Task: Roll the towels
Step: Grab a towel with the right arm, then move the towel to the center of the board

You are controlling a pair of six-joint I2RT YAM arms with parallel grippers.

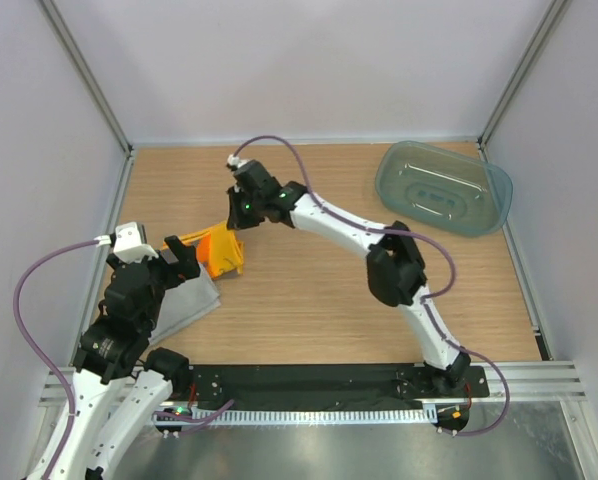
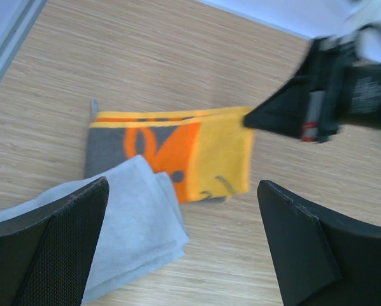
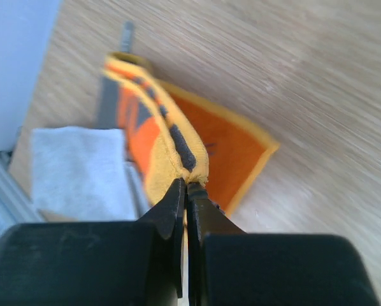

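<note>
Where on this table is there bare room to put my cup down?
Bare wood: the middle patch between the orange towel, the right arm and the near rail; the back strip left of the tub; the right side between tub and rail. Crowded: the left, with the grey towel, left gripper and right gripper.

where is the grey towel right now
In the top view the grey towel lies on the left of the table, beneath the left gripper, its far corner overlapping the orange towel.
</note>
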